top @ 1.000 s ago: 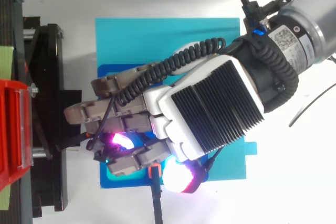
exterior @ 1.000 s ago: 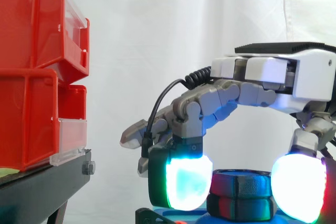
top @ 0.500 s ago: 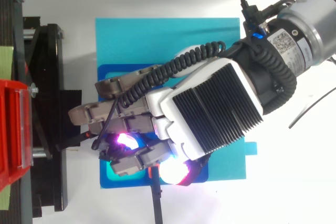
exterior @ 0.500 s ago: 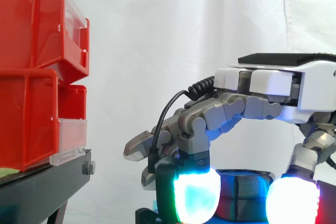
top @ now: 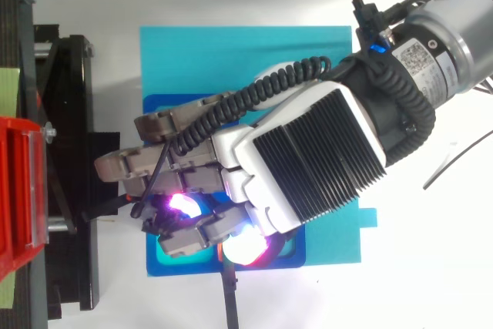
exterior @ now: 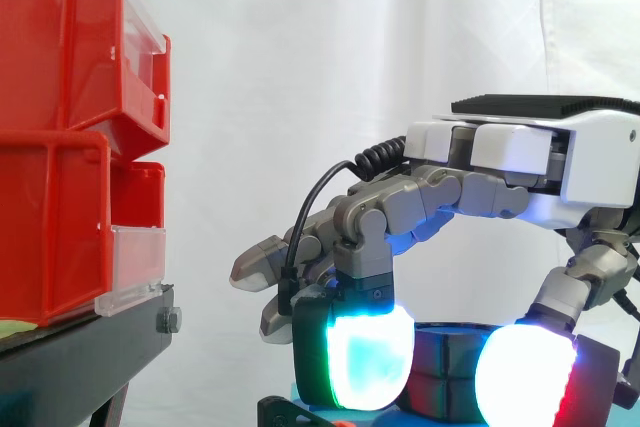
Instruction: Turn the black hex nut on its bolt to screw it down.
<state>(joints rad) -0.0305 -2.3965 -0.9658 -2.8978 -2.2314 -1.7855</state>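
White curtain (exterior: 300, 67) behind; hand (exterior: 520, 162) pinches hex nut (exterior: 445, 369).

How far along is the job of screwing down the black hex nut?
Done: the hand is at the black hex nut, pads curled against opposite sides. In hand: the pinch for turning. Left: the screwing down itself; how much of it remains cannot be judged.
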